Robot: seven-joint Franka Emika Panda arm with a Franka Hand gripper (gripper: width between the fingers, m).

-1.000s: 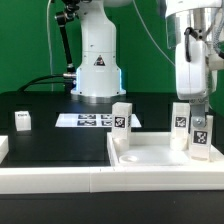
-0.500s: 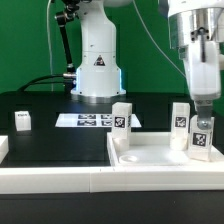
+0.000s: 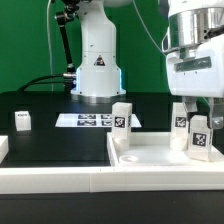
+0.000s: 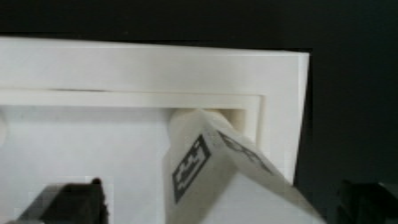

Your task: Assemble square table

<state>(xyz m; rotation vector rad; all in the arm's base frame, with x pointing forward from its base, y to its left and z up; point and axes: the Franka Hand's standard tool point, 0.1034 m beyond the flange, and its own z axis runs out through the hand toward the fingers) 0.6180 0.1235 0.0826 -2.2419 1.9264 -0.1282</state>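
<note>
The square table's white top [image 3: 150, 160] lies at the exterior view's right, rim up. Three white tagged legs stand on it: one at its far left corner [image 3: 121, 117], one at its far right [image 3: 181, 116], one at its near right corner [image 3: 200, 138]. My gripper [image 3: 201, 106] hangs open around the top of that near right leg, touching nothing. In the wrist view this leg [image 4: 217, 160] stands in a corner of the top [image 4: 143, 65], between my spread dark fingertips [image 4: 64, 204]. Another leg [image 3: 22, 121] lies loose on the black table at the exterior view's left.
The marker board [image 3: 88, 120] lies flat in front of the robot's white base [image 3: 97, 62]. A long white rail [image 3: 55, 180] runs along the front edge, and another white piece [image 3: 3, 148] sits at the exterior view's left edge.
The gripper has opened and let go of the near right leg. The leg stays standing on the top.
</note>
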